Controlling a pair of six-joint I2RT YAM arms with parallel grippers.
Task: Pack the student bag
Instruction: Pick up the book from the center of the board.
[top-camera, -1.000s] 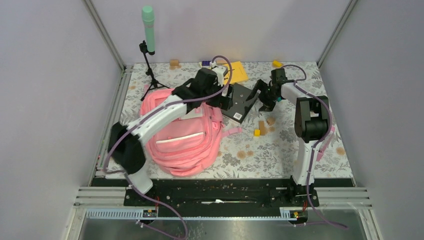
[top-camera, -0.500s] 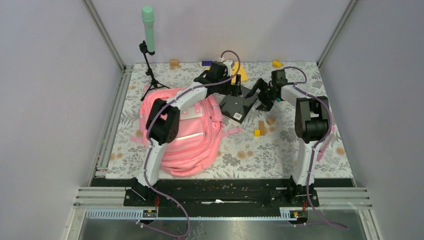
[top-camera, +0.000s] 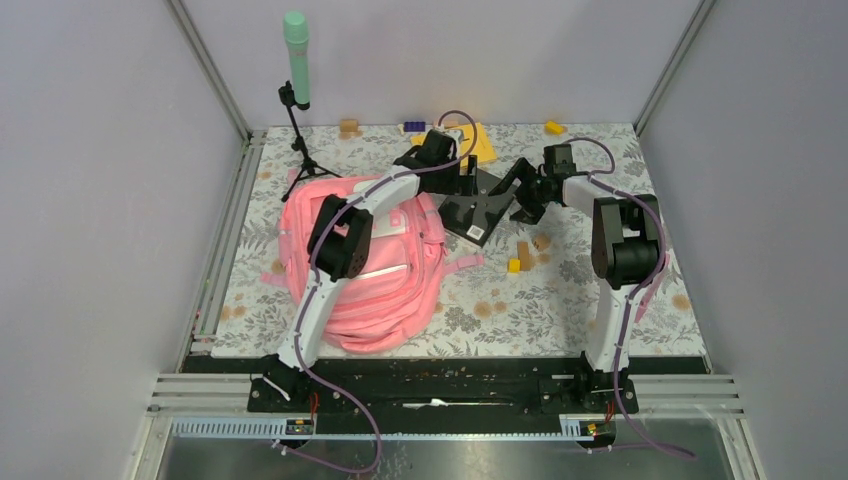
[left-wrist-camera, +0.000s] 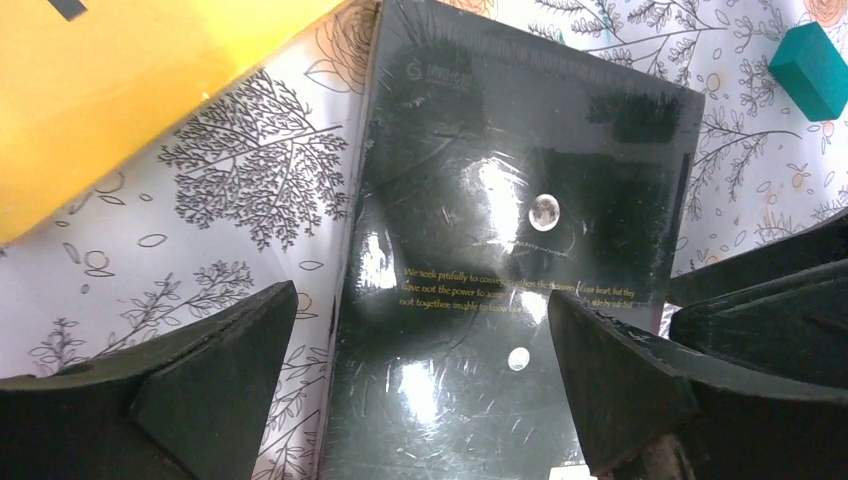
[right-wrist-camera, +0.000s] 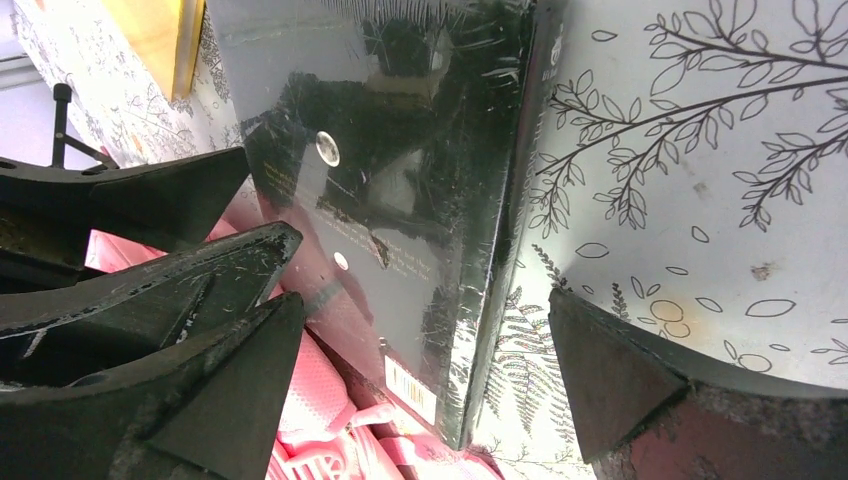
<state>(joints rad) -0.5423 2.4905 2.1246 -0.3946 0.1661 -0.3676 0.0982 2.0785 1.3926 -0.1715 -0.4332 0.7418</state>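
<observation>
Right wrist view crops the student bag (right-wrist-camera: 330, 405).

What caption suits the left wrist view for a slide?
Open fingers of the left gripper frame a glossy black book on the floral table, beside a flat yellow item.

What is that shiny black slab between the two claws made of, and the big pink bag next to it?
The black slab looks like a book wrapped in glossy plastic film: it mirrors the lights, shows fine scuffs, and carries gold print. The pink bag looks like soft fabric, probably synthetic: it sags and creases, with a pale shiny strip across the front.
</observation>
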